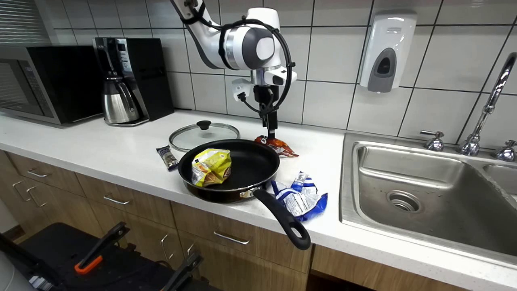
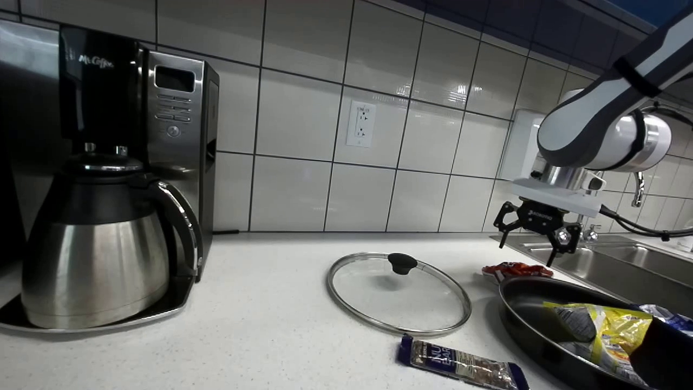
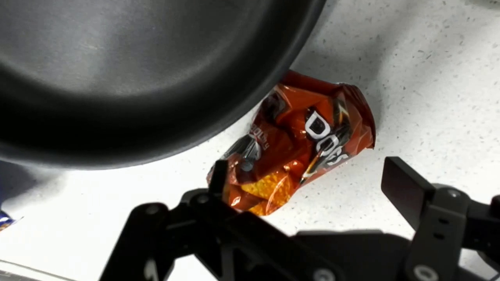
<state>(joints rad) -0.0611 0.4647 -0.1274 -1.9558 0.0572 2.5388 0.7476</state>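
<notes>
My gripper [image 3: 310, 177] is open and empty, pointing down above the counter; it also shows in the exterior views [image 2: 527, 249] [image 1: 271, 133]. Nearest to it is a crumpled red Doritos bag [image 3: 312, 128], lying against or close to the black pan [image 3: 129, 128]. In the wrist view one finger overlaps the bag's near end and the other is over bare counter. The bag also shows in both exterior views [image 1: 282, 147] [image 2: 517, 269]. A yellow snack bag [image 1: 218, 163] lies inside the pan. A blue and white bag [image 1: 301, 200] lies beside the pan's handle.
A glass lid [image 2: 400, 295] with a black knob lies behind the pan. A nut bar [image 2: 463, 364] lies near the lid. A coffee maker [image 1: 147, 76] and microwave [image 1: 24, 89] stand at one end. A steel sink [image 1: 348, 190] with faucet [image 1: 486, 105] is at the other.
</notes>
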